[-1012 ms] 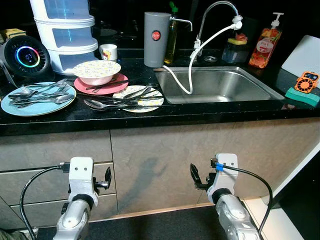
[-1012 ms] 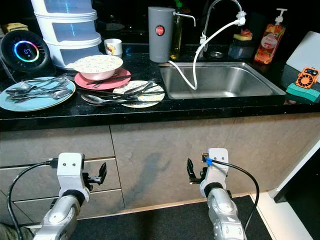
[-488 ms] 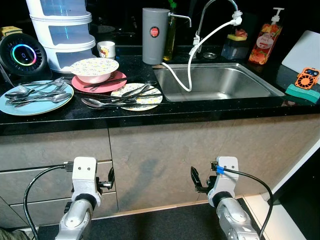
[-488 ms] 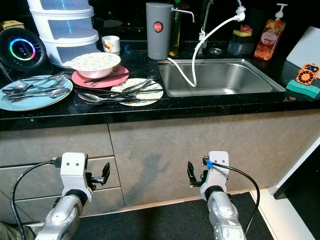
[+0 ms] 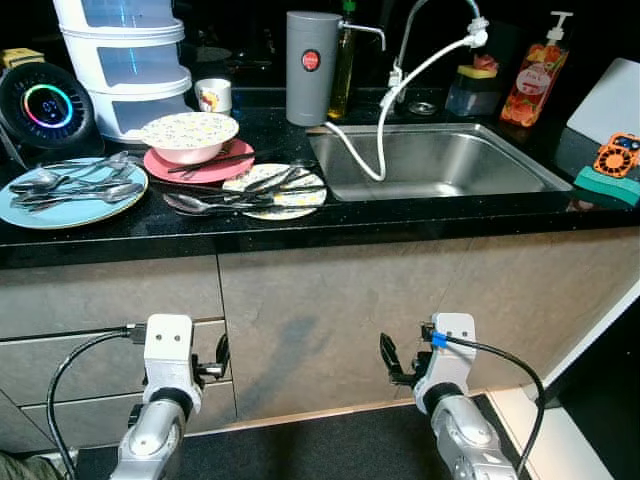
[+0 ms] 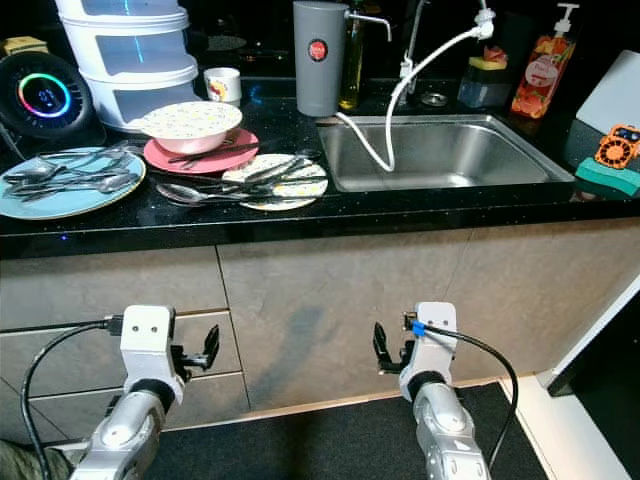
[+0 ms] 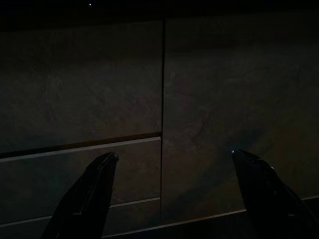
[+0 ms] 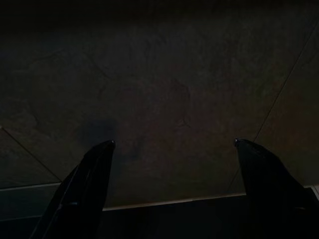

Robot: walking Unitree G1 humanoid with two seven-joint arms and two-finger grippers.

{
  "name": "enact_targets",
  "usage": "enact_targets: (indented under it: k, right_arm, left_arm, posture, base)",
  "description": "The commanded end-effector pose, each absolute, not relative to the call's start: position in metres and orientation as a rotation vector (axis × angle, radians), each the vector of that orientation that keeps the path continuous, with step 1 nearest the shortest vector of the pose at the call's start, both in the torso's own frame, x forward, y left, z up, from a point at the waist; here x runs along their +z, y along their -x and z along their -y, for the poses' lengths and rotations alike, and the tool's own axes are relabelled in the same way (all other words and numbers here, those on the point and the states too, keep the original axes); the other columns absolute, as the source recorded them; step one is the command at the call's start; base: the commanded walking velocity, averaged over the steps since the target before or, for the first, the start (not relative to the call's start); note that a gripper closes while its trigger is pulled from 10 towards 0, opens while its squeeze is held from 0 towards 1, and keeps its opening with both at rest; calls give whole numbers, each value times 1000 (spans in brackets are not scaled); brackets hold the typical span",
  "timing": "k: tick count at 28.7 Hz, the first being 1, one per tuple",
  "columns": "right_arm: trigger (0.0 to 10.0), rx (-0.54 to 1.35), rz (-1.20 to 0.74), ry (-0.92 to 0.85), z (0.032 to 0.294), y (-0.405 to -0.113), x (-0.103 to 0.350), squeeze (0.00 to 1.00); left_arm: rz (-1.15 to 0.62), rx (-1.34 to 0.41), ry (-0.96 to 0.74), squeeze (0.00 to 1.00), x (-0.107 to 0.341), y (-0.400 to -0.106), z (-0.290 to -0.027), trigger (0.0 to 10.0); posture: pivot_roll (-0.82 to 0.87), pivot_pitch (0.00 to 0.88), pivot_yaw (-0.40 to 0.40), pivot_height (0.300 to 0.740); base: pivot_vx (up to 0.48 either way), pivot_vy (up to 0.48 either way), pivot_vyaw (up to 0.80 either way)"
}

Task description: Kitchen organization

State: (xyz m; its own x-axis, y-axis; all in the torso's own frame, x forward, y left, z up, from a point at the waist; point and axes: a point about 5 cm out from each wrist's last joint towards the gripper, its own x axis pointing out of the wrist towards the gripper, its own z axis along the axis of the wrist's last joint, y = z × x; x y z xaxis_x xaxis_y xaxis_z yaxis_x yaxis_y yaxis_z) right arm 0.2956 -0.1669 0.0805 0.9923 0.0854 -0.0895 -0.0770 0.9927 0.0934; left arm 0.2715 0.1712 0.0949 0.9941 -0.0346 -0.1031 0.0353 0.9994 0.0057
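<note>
Fingers on the left gripper (image 7: 169,194) and right gripper (image 8: 172,189) are spread open, holding nothing, low by the grey cupboard doors (image 5: 330,320). Shiny metal spoons (image 5: 215,205) lie sideways high above on the black table (image 5: 400,225), nearer the left arm.

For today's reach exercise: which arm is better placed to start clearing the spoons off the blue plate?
Probably the left. The blue plate sits on the robot's left; the left gripper hangs open below that side, the right gripper under the sink.
</note>
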Motion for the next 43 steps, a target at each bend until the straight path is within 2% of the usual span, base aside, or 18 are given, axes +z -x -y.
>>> enact_targets:
  k: [1,7,11,32,38,43]
  right_arm:
    - [10000,100,-116,-72,164,-293,76,0]
    - [10000,93,-118,-47,165,-293,76,0]
    - [10000,44,-124,-106,171,-293,74,0]
    - [10000,76,-136,-101,166,-294,72,0]
    - [10000,81,-136,-100,165,-294,72,0]
    - [10000,86,-139,-97,166,-294,71,0]
  left_arm:
    - [-114,-44,-5,0,92,-270,-168,10000]
    - [-116,-46,-8,0,92,-270,-168,10000]
    - [-119,-47,-13,0,92,-270,-168,10000]
    - [-110,-21,-44,0,92,-270,-168,10000]
    - [-110,-22,-45,0,92,-270,-165,10000]
    - [-111,13,16,0,92,-270,-168,10000]
  posture:
    - [-61,97,-39,740]
    - [-61,97,-39,740]
    - [-57,99,-37,740]
    - [-52,83,-40,740]
    - [-53,81,-39,740]
    - [-55,83,-44,740]
  base:
    - [0,0,0]
    - [0,0,800]
    - [0,0,0]
    - [0,0,0]
    - [0,-385,0]
    - [0,0,0]
